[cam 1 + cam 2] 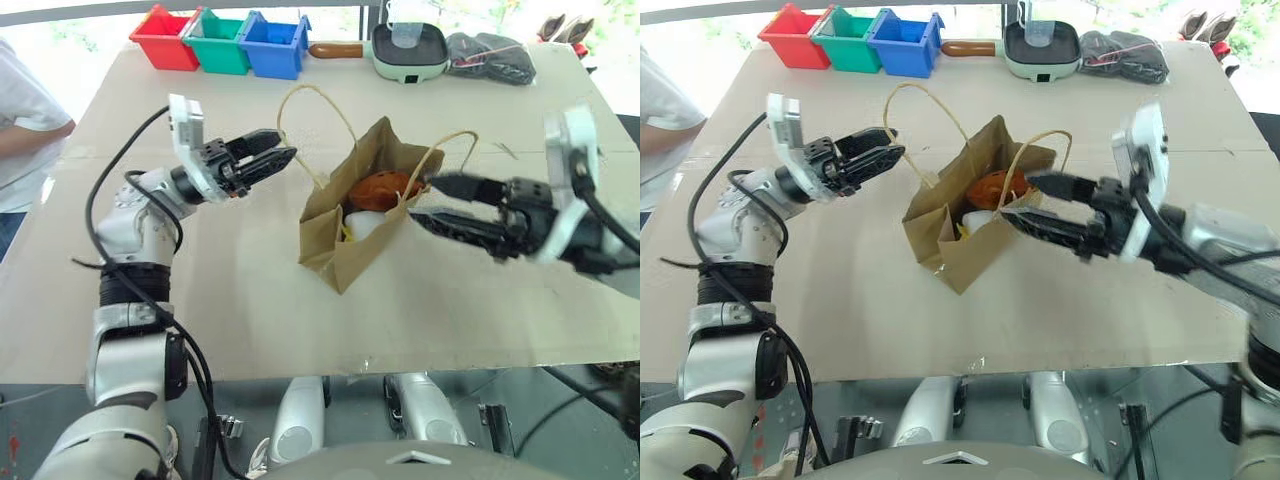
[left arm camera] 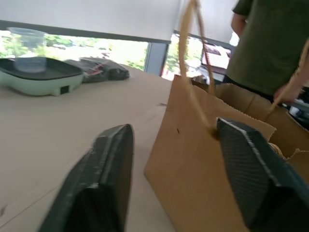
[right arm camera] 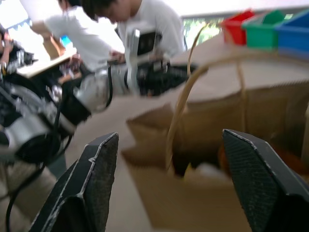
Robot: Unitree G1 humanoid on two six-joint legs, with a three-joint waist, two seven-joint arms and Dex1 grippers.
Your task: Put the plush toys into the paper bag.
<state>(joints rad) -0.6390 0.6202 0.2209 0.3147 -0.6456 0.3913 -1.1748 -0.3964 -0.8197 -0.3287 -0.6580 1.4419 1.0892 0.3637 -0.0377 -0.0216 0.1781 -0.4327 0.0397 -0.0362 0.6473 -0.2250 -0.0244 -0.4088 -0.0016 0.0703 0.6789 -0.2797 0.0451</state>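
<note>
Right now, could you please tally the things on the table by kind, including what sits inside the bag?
Plush toys in the paper bag: 2, brown plush toy and white plush toy
Paper bag: 1
Plastic bins: 3, red bin, green bin, blue bin
Green pan: 1
Clear cup on the pan: 1
Dark bundle: 1
Total: 9
</note>
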